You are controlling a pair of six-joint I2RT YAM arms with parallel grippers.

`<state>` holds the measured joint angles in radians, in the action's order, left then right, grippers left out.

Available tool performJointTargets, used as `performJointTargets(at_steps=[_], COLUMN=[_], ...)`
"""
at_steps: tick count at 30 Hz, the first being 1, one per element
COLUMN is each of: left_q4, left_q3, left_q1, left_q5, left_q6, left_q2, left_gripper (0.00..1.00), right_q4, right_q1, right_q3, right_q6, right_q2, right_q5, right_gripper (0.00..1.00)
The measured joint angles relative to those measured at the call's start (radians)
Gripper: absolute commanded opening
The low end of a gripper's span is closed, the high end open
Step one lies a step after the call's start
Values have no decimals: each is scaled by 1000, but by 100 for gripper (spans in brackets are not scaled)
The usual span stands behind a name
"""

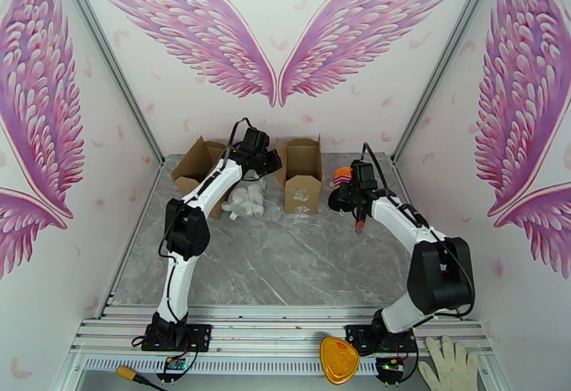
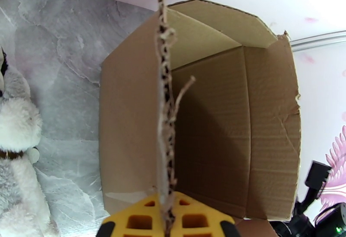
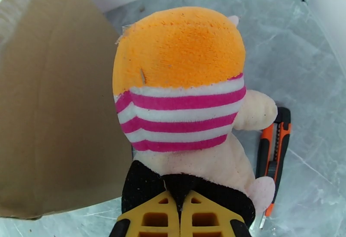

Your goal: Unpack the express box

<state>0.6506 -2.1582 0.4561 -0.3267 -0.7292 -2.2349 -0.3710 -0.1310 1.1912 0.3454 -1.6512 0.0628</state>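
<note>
**Cardboard pinched, striped toy out and waiting for a landing spot**

Cardboard first: the left claw (image 2: 166,216) is clamped tight on the ragged edge of a flap (image 2: 163,104). Just beyond its tips the express box (image 2: 225,147) gapes open, with brown walls showing and nothing visible inside. Off to that claw's left, a white plush (image 2: 17,155) lies on the grey marble worktop (image 2: 60,60).

Over to the right claw (image 3: 181,218). It is squeezed shut on the dark lower end of a striped toy (image 3: 179,91), orange on top with pink and white bands, which juts out ahead of the fingers. A cardboard wall sits close on this claw's left. A utility knife (image 3: 274,147) lies on the worktop to its right, partly tucked behind the toy.

The toy looks clear of the box, so the job in hand reads as setting it down. To do that well, swing it away from the cardboard wall and pick bare marble short of the knife. Bring it low before letting go, because a soft body sags and rolls if dropped from height. Let its weight settle on the worktop before the jaws part. The left claw should simply steady the flap without tugging, since a light, emptied box would likely slide or tip.
</note>
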Motion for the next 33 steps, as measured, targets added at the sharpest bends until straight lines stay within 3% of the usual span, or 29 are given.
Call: performJointTargets(at_steps=[5, 6, 9, 13, 18, 24, 33], left_q4=[-20, -21, -35, -66, -96, -150, -345], left_q3=[14, 14, 34, 98, 128, 205, 557], left_q1=[0, 0, 0, 0, 0, 9, 86], left_q5=[0, 2, 7, 27, 59, 92, 200], left_q6=[-8, -7, -1, 25, 64, 144, 364], left_q2=[2, 2, 12, 51, 92, 178, 495], left_gripper=[21, 22, 34, 48, 73, 94, 99], right_q4=[-1, -4, -9, -21, -53, -84, -63], right_q1=[0, 0, -1, -2, -10, -14, -21], right_q3=[77, 87, 121, 179, 198, 157, 26], right_q6=[-2, -2, -3, -6, -16, -26, -71], right_q2=[-158, -182, -216, -237, -243, -152, 255], right_q5=[-26, -29, -33, -47, -40, -12, 51], right_gripper=[0, 4, 25, 64, 99, 99, 99])
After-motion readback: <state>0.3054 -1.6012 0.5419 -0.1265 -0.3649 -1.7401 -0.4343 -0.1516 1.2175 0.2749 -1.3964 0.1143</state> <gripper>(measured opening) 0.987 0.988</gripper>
